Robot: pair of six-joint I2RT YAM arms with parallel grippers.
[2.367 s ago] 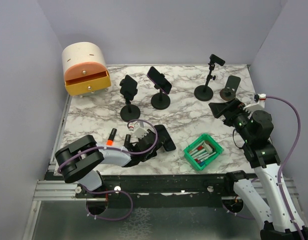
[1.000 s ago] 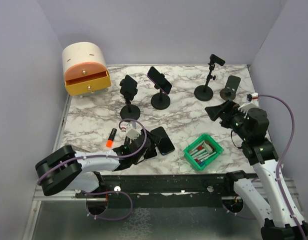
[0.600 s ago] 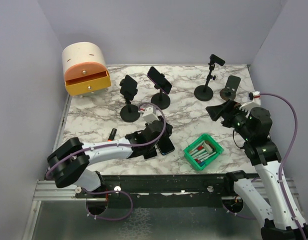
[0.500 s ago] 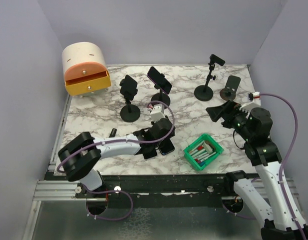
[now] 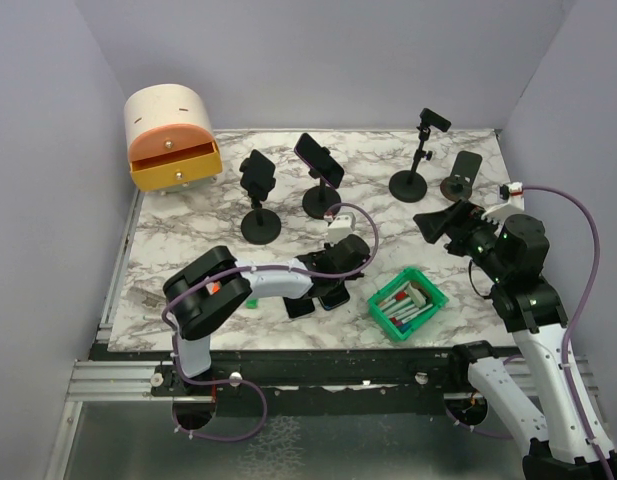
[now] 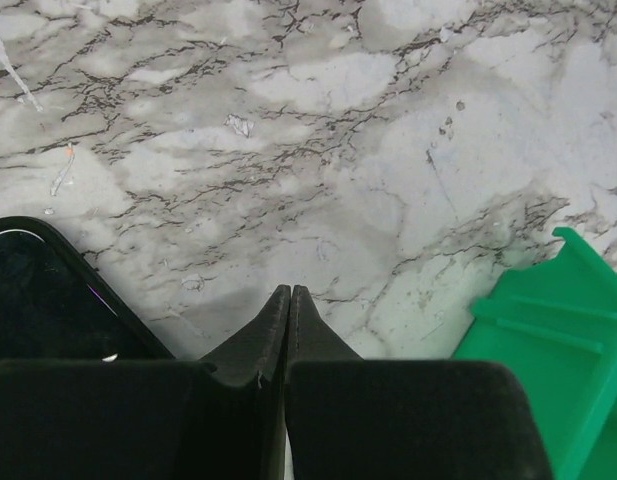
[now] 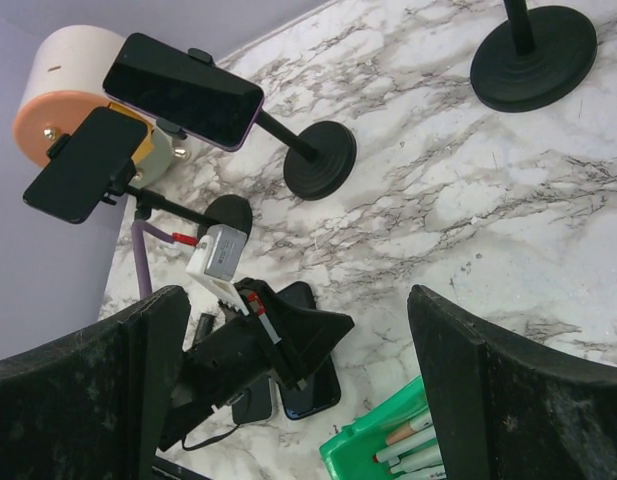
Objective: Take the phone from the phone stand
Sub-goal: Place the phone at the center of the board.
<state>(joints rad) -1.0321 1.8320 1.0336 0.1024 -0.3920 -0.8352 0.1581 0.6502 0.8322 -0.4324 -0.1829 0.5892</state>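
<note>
The grey-veined marble bench (image 5: 188,235) carries a cream and orange drawer box (image 5: 171,140) at upper left. Four round-based phone stands (image 5: 261,228) stand across the top and a green tray (image 5: 432,282) sits at lower right. What look like two dark phones (image 5: 334,294) lie flat at lower centre.

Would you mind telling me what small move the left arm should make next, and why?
Probably lift the left tool and open it. It is shut on nothing, low beside a laid-down phone, while a mounted phone waits on its stand just beyond.
</note>
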